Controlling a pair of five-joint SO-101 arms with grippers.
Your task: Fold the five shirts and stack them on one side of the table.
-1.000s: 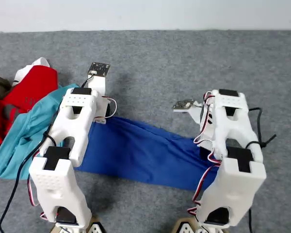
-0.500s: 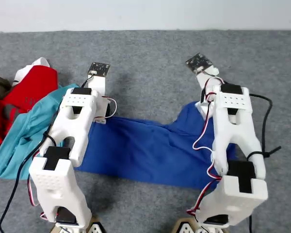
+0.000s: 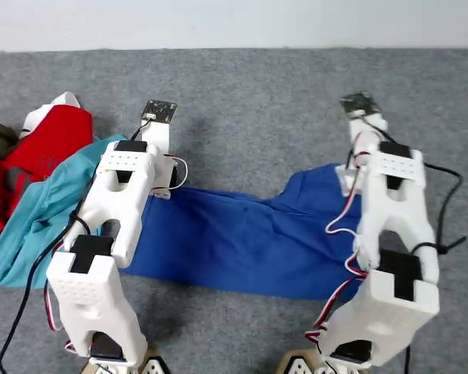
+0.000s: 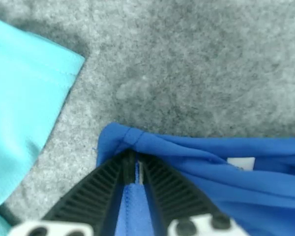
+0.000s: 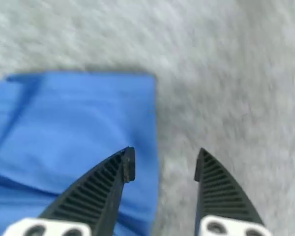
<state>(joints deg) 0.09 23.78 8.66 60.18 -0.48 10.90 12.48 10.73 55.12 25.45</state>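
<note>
- Your left fingers point(image 4: 105, 179) are clenched on a bunched fold at one corner of the blue shirt point(image 4: 211, 162), with the cloth pinched between their ribbed faces.
- Your right fingers point(image 5: 105, 184) stand spread apart at the shirt's other end. One hangs over the blue cloth just inside its edge, the other over the bare grey table point(image 5: 226, 73). You cannot tell whether either one touches the surface.
- The blue shirt lies stretched across the near middle of the table, running from one arm to the other. Its right end reaches farther toward the back of the table than the rest.
- A teal shirt point(image 3: 31, 226) lies crumpled at the left, beside your left arm and partly under it. In the left wrist view its edge sits near the pinched blue corner, with a strip of grey table between them.
- A red shirt point(image 3: 54, 136) is heaped behind the teal one at the table's left edge, and a white garment point(image 3: 61, 101) pokes out at its back.
</note>
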